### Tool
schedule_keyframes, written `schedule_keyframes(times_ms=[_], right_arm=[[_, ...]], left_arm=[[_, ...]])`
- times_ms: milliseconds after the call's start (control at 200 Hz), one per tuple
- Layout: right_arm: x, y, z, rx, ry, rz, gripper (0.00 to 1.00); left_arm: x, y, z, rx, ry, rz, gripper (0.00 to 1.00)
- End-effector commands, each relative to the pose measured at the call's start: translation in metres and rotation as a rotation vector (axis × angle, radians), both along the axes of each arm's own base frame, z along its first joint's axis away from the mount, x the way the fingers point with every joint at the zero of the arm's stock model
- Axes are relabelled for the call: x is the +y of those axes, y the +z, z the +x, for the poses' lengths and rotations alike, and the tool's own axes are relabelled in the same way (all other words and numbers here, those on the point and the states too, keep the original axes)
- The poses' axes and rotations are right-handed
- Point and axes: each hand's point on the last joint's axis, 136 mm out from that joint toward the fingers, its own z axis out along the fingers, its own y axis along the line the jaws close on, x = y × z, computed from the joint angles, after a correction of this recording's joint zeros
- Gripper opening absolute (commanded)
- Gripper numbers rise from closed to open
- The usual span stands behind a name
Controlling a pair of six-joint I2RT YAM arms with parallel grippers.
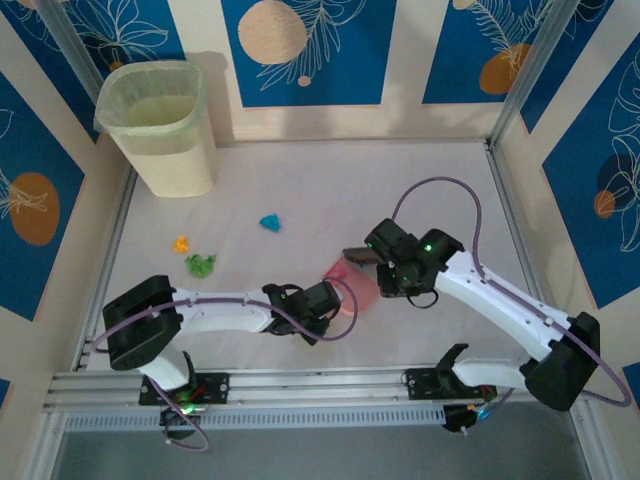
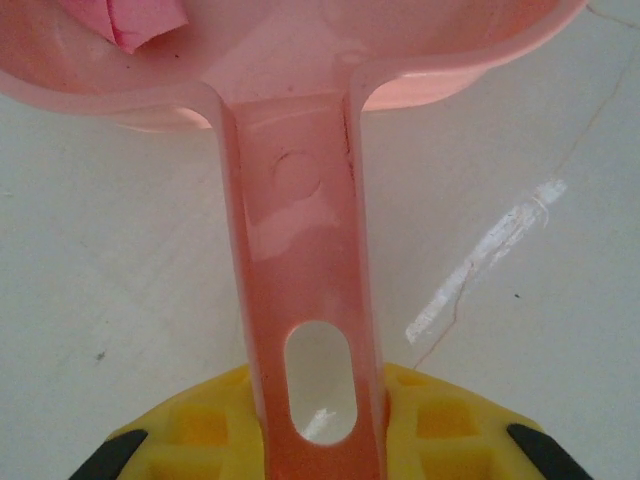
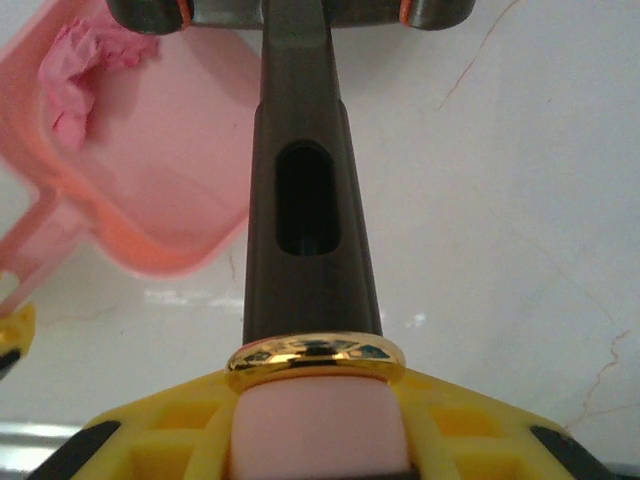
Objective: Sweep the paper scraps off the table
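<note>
Three paper scraps lie loose on the table [image 1: 400, 190]: a cyan one [image 1: 270, 222], an orange one [image 1: 181, 243] and a green one [image 1: 200, 265]. A pink wad [image 3: 80, 70] rests inside the pink dustpan [image 1: 352, 283], also seen as the pink wad [image 2: 140, 20] at the pan's back. My left gripper [image 1: 325, 297] is shut on the dustpan's handle [image 2: 300, 250], its yellow fingers [image 2: 200, 430] flanking it. My right gripper [image 1: 385, 262] is shut on a dark brush handle [image 3: 305, 220], with the brush head [image 1: 358, 255] just over the pan's far edge.
A pale yellow-green waste bin [image 1: 165, 125] stands at the back left corner. Patterned walls close in the table on three sides, and an aluminium rail [image 1: 300, 385] runs along the near edge. Open surface lies at the back right.
</note>
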Motion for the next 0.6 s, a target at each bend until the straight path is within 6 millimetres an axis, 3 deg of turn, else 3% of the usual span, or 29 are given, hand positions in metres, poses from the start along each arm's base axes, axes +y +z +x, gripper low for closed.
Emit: schedule_keyframes(times_ms=[0,265,435,595], right_arm=[[-0.005,0.002,-0.025,0.049,-0.015,0.027,0.0],[0.007,0.013,-0.056,0.103,0.032,0.206,0.0],[0.012,0.028,-0.061,0.073,0.051,0.313,0.0],[-0.001,0.037,-0.057,0.019,0.005,0.325,0.0]], left_arm=[[0.005,-0.002,0.009,-0.008,0.068,0.007,0.0],[0.009,-0.003,0.014,-0.021,0.118,-0.025,0.0],[0.01,-0.004,0.014,-0.022,0.133,-0.04,0.0],[0.012,0.001,0.015,-0.039,0.148,-0.069,0.0]])
